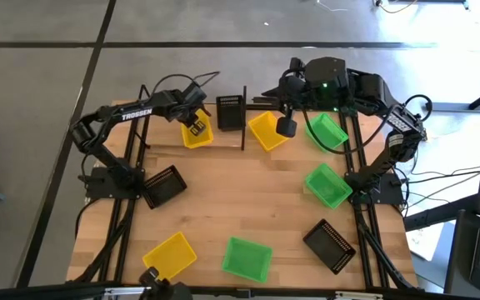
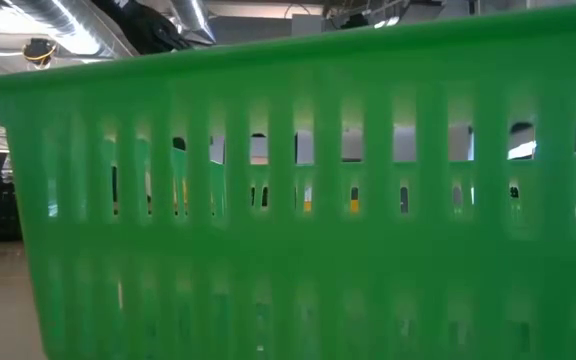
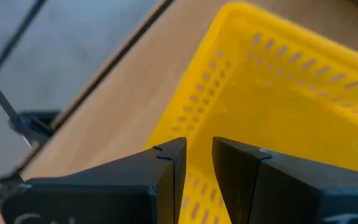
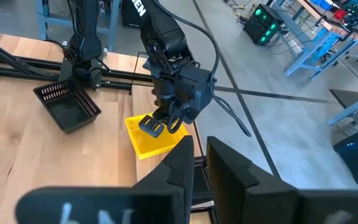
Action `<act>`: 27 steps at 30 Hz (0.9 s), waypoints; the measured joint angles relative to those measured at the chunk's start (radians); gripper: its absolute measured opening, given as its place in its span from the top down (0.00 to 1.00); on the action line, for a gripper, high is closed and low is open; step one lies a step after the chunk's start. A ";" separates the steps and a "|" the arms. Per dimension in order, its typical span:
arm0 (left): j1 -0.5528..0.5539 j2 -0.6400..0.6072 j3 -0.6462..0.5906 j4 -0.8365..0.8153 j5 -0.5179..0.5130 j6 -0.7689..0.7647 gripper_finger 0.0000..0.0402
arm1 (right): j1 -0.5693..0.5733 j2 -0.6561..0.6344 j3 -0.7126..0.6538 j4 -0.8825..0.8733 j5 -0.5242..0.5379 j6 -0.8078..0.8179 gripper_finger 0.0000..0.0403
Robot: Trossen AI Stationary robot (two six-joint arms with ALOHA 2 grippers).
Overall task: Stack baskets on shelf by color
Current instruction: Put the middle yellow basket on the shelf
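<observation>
Wooden table (image 1: 248, 200) with baskets scattered | shelf (image 1: 169, 137) along far edge | left gripper (image 1: 196, 127) over yellow basket (image 1: 197, 133) on shelf's left end, jaws slightly open, holding nothing | right gripper (image 1: 287, 127) beside second yellow basket (image 1: 267, 131), jaws nearly together, holding nothing | green basket (image 2: 298, 200) fills low view
</observation>
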 joint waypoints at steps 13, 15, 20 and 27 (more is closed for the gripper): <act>0.038 0.000 0.000 0.104 -0.033 0.129 0.83 | 0.000 0.000 0.000 0.000 0.000 0.002 0.88; 0.048 0.000 0.000 0.121 -0.032 0.140 0.83 | 0.000 0.000 0.000 0.000 0.000 0.002 0.88; 0.048 -0.009 0.000 0.145 -0.032 0.143 0.83 | 0.000 0.000 0.000 0.000 0.000 0.003 0.88; -0.003 -0.104 0.002 0.062 0.037 0.201 0.83 | 0.000 0.000 0.000 0.000 0.000 0.003 0.88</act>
